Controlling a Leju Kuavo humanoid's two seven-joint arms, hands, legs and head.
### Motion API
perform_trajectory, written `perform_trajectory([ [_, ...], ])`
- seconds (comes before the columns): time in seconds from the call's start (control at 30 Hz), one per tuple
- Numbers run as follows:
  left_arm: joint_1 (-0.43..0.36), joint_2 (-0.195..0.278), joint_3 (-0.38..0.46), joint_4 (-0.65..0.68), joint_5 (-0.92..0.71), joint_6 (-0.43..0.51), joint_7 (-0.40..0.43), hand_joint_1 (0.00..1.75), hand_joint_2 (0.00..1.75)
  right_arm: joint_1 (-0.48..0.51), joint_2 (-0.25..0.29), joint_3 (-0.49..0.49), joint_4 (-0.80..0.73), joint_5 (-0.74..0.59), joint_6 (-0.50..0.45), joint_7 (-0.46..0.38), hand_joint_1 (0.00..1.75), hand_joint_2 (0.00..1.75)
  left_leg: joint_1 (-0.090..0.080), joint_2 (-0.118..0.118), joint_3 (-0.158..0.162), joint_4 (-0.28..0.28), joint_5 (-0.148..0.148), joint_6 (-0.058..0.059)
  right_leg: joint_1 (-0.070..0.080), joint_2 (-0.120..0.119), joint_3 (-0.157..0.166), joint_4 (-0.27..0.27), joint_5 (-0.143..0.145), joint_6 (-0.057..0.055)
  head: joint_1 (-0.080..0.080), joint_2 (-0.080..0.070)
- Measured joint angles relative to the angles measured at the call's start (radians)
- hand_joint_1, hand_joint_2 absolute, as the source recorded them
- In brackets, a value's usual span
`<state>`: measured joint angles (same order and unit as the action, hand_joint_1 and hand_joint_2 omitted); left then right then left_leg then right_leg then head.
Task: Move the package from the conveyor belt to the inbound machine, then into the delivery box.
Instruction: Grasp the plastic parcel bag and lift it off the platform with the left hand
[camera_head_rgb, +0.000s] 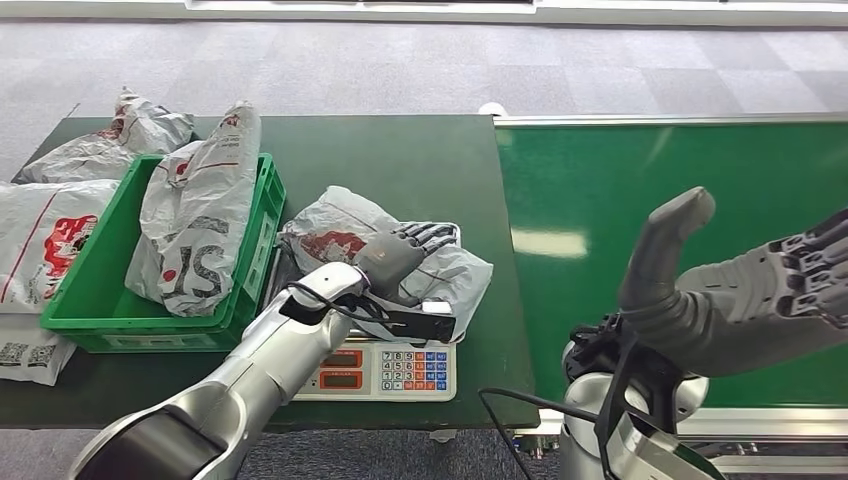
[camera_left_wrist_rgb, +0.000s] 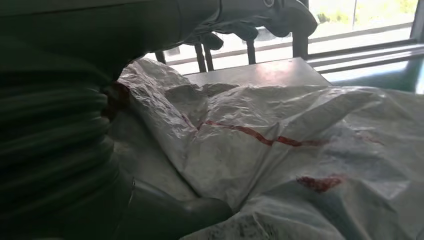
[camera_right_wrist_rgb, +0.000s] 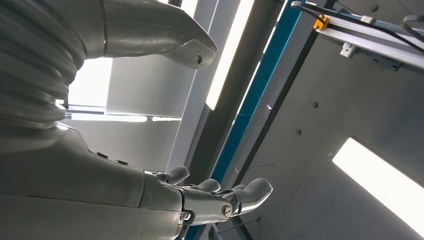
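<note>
The package, a crumpled grey-white plastic mailer with red print, lies on the weighing scale that stands on the dark green worktop. The bag covers most of the scale's platform and spills over its edges; the scale's front panel, with orange displays and a coloured keypad, stays clear of it.

The left hand rests on top of the package, above the scale. Its dark fingers are stretched out flat across the plastic, and its thick grey thumb lies against the bag. In the left wrist view the wrinkled surface of the package sits directly under the hand, the fingers reaching out over it rather than curling round it. Whether the hand has actually closed on any of the plastic cannot be told.

The right hand is raised on the far side of the scale from the crate, over the green conveyor belt. It is wide open and holds nothing: the thumb points upward and the fingers are spread apart. The right wrist view shows the same hand open against ceiling lights, with empty space between thumb and fingers.

Just beside the scale stands a green plastic crate with another grey mailer bag propped inside it, leaning over the rim. Further from the scale, beyond the crate, more mailer bags lie on the worktop.
</note>
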<state>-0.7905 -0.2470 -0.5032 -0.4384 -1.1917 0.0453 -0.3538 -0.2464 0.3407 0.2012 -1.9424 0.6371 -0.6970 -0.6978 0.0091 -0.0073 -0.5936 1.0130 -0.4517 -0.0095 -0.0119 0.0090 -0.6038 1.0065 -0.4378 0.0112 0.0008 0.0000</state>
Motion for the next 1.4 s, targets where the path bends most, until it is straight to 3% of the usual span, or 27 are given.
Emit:
perform_trajectory([
  [0.1, -0.027, -0.002, -0.019, 0.031, -0.003, -0.041, -0.013, 1.71, 1.75, 0.0, 0.0, -0.001, 0.001, 0.002, 0.0, 0.0, 0.0, 1.75, 0.0, 0.0, 0.001, 0.0, 0.0, 0.0, 0.0, 0.0, 0.001, 0.0, 0.0, 0.0, 0.0, 0.0],
  [0.13, -0.032, -0.002, -0.023, 0.039, -0.003, -0.051, -0.019, 1.75, 1.75, 0.0, 0.0, -0.002, 0.001, 0.003, 0.0, 0.0, 0.0, 1.75, 0.0, 0.0, 0.001, 0.0, 0.0, 0.0, 0.0, 0.0, 0.001, 0.0, 0.0, 0.0, 0.0, 0.0],
  [0.67, -0.059, -0.007, -0.028, 0.079, 0.004, -0.1, -0.047, 1.75, 1.75, 0.0, 0.0, -0.005, 0.001, 0.02, 0.0, 0.0, 0.0, 1.75, 0.0, -0.001, 0.001, 0.0, 0.001, 0.0, 0.0, -0.002, 0.001, 0.0, 0.0, 0.0, 0.0, 0.0],
  [0.83, -0.061, -0.007, -0.029, 0.085, 0.013, -0.076, -0.054, 1.75, 1.75, 0.001, 0.0, -0.007, 0.001, 0.021, 0.0, 0.0, 0.0, 1.75, 0.0, -0.001, 0.0, 0.0, 0.001, 0.0, 0.001, -0.002, 0.0, 0.0, 0.0, 0.0, 0.0, 0.0],
  [1.07, -0.061, -0.002, -0.028, 0.08, 0.036, 0.071, -0.05, 1.75, 1.75, 0.002, 0.0, -0.012, 0.001, 0.024, 0.0, 0.0, 0.0, 1.75, 0.0, -0.001, 0.0, 0.0, 0.002, 0.0, 0.0, -0.002, 0.0, 0.0, 0.0, 0.0, 0.0, 0.0],
  [1.23, -0.084, 0.029, -0.011, 0.013, 0.018, 0.469, 0.068, 1.75, 1.75, 0.005, -0.001, -0.026, -0.004, 0.025, -0.001, 0.0, 0.0, 1.75, 0.0, -0.001, -0.001, 0.0, 0.002, 0.0, 0.0, -0.002, 0.0, 0.0, 0.001, 0.0, 0.0, 0.0],
  [1.4, -0.101, 0.066, 0.005, -0.054, -0.059, 0.607, 0.169, 1.75, 1.75, 0.007, -0.001, -0.034, -0.007, 0.021, -0.001, 0.0, 0.0, 1.75, 0.0, -0.001, -0.001, 0.0, 0.002, -0.001, 0.001, -0.002, -0.001, 0.0, 0.001, 0.0, 0.0, 0.0],
])
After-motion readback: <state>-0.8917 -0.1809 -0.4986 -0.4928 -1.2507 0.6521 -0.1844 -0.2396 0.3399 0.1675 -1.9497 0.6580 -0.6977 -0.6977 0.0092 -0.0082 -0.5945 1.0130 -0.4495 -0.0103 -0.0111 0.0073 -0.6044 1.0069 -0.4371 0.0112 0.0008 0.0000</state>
